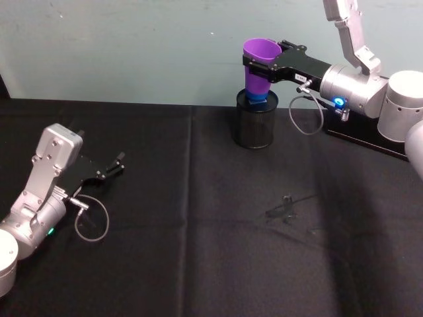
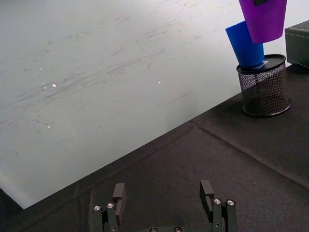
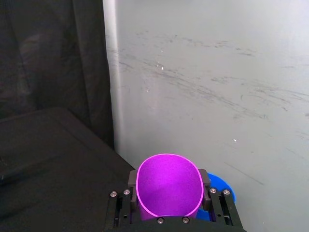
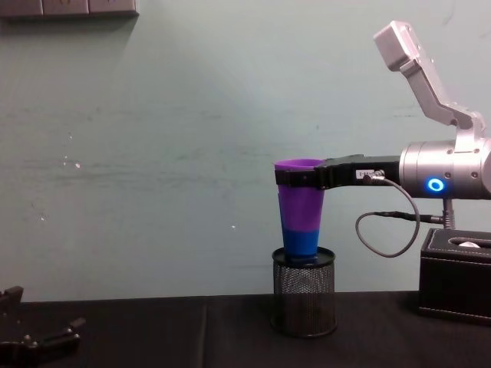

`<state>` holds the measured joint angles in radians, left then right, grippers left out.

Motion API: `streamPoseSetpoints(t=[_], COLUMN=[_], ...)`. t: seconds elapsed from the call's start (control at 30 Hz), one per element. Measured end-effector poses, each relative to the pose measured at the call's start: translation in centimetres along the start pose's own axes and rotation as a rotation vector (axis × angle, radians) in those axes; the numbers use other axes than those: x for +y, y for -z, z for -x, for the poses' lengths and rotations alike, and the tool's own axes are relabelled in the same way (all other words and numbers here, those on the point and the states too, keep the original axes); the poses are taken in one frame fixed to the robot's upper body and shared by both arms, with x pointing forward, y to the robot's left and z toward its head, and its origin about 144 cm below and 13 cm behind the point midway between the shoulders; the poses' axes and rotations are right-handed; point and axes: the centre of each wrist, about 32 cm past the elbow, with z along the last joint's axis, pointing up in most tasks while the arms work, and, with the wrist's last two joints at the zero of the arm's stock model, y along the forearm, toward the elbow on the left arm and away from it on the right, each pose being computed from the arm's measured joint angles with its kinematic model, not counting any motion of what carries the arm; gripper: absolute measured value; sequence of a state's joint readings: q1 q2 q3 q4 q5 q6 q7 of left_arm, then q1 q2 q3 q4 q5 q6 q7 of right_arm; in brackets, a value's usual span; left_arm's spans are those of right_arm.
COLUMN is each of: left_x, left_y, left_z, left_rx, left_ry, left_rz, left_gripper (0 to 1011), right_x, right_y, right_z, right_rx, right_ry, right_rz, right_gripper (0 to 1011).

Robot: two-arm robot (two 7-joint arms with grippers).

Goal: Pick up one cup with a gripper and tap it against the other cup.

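Note:
The purple cup (image 1: 260, 56) (image 4: 301, 195) hangs upright in the air over the back of the table, with my right gripper (image 1: 262, 66) (image 4: 296, 176) shut on it just below the rim. In the right wrist view its open mouth (image 3: 168, 186) sits between the two fingers. The blue cup (image 1: 262, 98) (image 2: 244, 43) (image 4: 301, 239) stands tilted on top of an upturned black mesh pen holder (image 1: 254, 122) (image 4: 304, 303). The purple cup's (image 2: 264, 19) lower part overlaps the blue cup's upper part; whether they touch I cannot tell. My left gripper (image 1: 117, 165) (image 2: 162, 191) rests open at the table's left, far away.
A black box (image 1: 370, 139) (image 4: 456, 280) stands at the back right, under my right arm. A small clear object (image 1: 285, 208) lies on the black cloth right of centre. The pale wall rises directly behind the pen holder (image 2: 264, 84).

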<state>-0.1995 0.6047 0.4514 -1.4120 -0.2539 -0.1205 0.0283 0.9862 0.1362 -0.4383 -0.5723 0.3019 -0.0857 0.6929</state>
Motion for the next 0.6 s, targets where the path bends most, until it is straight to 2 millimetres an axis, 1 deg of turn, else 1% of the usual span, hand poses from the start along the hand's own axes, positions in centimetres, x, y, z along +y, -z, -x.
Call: streamPoseSetpoints(t=[0.6], left_x=[0.0], left_y=[0.0], left_z=[0.0], left_rx=[0.0], left_ry=[0.0], left_rz=[0.0], left_gripper=[1004], right_x=[-0.05], right_y=[0.04], right_z=[0.03], right_rx=[0.0], right_ry=[0.0], right_rz=[0.002], right_gripper=[724])
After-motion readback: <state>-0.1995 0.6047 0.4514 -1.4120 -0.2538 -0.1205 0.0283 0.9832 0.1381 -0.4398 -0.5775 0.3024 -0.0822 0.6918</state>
